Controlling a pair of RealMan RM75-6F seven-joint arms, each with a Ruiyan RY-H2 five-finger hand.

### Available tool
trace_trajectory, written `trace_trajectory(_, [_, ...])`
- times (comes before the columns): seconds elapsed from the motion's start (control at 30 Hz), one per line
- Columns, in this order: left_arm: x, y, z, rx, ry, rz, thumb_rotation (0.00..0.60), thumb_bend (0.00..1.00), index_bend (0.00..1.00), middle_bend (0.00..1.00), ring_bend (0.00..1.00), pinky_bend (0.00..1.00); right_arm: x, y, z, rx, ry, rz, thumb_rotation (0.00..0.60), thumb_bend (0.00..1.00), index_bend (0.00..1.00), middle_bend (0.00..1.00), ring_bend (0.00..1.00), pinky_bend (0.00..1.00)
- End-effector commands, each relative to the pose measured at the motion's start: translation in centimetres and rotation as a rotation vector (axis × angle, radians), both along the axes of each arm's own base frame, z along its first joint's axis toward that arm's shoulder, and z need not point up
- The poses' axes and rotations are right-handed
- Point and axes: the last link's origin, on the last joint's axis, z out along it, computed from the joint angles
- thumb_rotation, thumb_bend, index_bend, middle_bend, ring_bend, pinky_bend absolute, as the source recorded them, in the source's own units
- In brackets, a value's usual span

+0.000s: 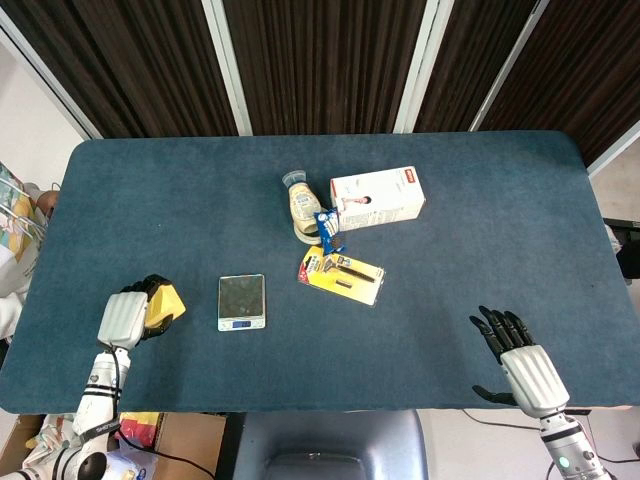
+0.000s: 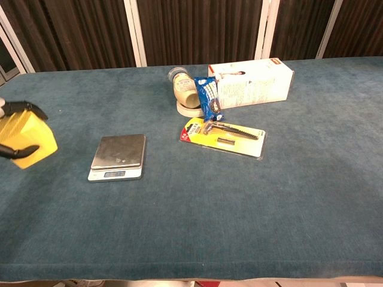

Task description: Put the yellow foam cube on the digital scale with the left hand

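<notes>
My left hand [image 1: 128,314] grips the yellow foam cube [image 1: 168,301] at the table's front left; the chest view shows the cube [image 2: 27,139] lifted off the cloth with dark fingers [image 2: 19,149] wrapped on it at the left edge. The digital scale [image 1: 242,301], a small silver platform with a lit display, sits just right of the cube with nothing on it, also seen as the scale [image 2: 118,156] in the chest view. My right hand [image 1: 518,357] rests open at the front right edge, fingers spread, holding nothing.
Behind the scale lie a yellow razor blister pack [image 1: 342,277], a blue packet [image 1: 328,232], a small jar on a tape ring [image 1: 300,206] and a white box [image 1: 377,198]. The table's front edge [image 1: 320,408] runs just below both hands.
</notes>
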Motion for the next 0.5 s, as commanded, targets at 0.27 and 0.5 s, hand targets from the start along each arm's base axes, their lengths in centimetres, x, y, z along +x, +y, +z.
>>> trace_trajectory(0.27, [8.7, 2.8, -1.1, 0.016, -0.117, -0.154, 0.6, 0.54, 0.51, 0.75, 0.93, 0.82, -0.1, -0.2, 0.2, 0.008, -0.005, -0.007, 0.6, 0.23, 0.0, 0.0, 0.0, 0.0])
trace_trajectory(0.5, [9.8, 3.5, -5.0, -0.029, -0.079, -0.141, 0.6, 0.54, 0.51, 0.74, 0.92, 0.81, -0.2, -0.2, 1.3, -0.018, -0.041, -0.015, 0.6, 0.23, 0.0, 0.0, 0.0, 0.0])
